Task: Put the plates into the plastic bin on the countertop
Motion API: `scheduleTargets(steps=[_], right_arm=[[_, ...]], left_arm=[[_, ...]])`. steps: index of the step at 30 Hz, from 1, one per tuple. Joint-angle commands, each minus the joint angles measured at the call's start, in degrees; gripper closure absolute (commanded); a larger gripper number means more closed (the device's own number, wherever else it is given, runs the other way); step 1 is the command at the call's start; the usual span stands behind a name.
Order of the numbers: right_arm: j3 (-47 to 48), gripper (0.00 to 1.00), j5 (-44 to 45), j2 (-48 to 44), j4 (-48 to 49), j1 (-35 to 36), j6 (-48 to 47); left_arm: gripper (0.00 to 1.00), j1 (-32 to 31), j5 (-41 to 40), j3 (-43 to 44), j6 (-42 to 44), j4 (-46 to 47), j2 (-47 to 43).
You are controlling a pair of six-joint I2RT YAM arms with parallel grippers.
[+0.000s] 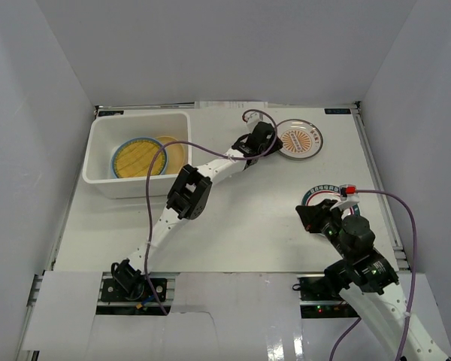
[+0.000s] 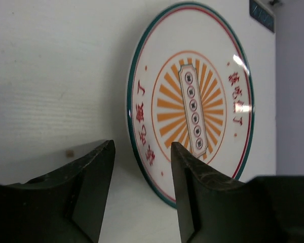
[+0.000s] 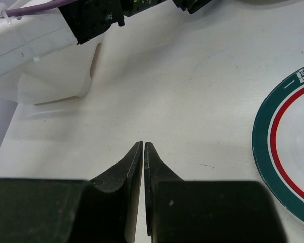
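Note:
A white plate with an orange sunburst and a green-red rim (image 1: 299, 141) lies at the back right of the countertop (image 1: 240, 218). My left gripper (image 1: 273, 143) is open at its near-left edge. In the left wrist view the plate (image 2: 192, 96) fills the centre-right of the frame, and the gripper (image 2: 142, 152) straddles its rim, one finger over the plate and one over the table. A second white plate with a green and red ring (image 1: 325, 197) lies by my right gripper (image 1: 307, 215), which is shut and empty (image 3: 143, 146) just left of that plate (image 3: 266, 152). The plastic bin (image 1: 98, 177) holds a yellow woven plate (image 1: 139, 158) and an orange-yellow plate (image 1: 176, 153).
The left arm (image 1: 188, 192) stretches diagonally across the table from the bin's front right corner. White walls enclose the table at the back and sides. The bin's corner (image 3: 50, 91) shows at the far left of the right wrist view.

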Motion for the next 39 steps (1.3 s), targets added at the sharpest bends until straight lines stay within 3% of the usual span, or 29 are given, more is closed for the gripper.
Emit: scheduleTargets(steps=[1, 5, 8, 9, 12, 15, 18, 21, 26, 31, 34, 39], right_arm=[[2.49, 0.89, -0.92, -1.08, -0.67, -0.07, -0.66], [2.84, 0.88, -0.31, -0.38, -0.67, -0.16, -1.01], [3.28, 0.85, 0.40, 0.49, -0.58, -0.16, -1.36], [3.46, 0.84, 0.57, 0.67, -0.67, -0.16, -1.54], [3.81, 0.80, 1.45, 1.64, -0.93, -0.07, -2.07], [4.34, 0.76, 1.80, 1.99, -1.20, -0.16, -2.07], [5.39, 0.68, 5.04, 2.96, -2.86, -0.16, -2.59], [5.57, 0.61, 6.81, 4.62, -3.22, -0.16, -2.60], [4.35, 0.42, 11.38, 11.65, -1.73, -0.16, -0.75], [1.36, 0.19, 21.21, 16.92, -1.02, -0.77, 3.71], [1.35, 0.18, 25.44, 16.33, -1.64, -2.44, 6.01], [3.12, 0.23, 35.09, 17.01, -3.83, -8.13, 8.30]], left_arm=[[0.43, 2.13, 1.00, 3.38, -5.30, -1.71, 2.08], [0.55, 3.28, 3.11, 3.03, -7.07, -1.00, 4.19], [0.77, 3.98, 3.55, -0.74, -7.52, 1.54, 3.06], [0.90, 4.33, 3.46, -1.88, -7.43, 2.07, 2.35], [1.00, 4.77, 4.08, -2.86, -6.11, 3.65, 0.86], [1.00, 4.77, 4.51, -3.65, -5.06, 4.44, 0.07], [1.00, 4.51, 5.83, -10.05, -3.92, 8.38, -4.58], [1.00, 4.42, 5.31, -23.13, -0.77, 15.75, -14.32], [1.00, 4.42, 3.81, -43.41, 2.67, 21.22, -31.18], [1.00, 3.28, 0.31, -59.26, 4.09, 25.70, -41.58], [1.00, 2.66, 0.21, -69.81, 1.90, 30.71, -46.95], [1.00, 0.73, 0.83, -76.24, 2.15, 33.71, -52.74]])
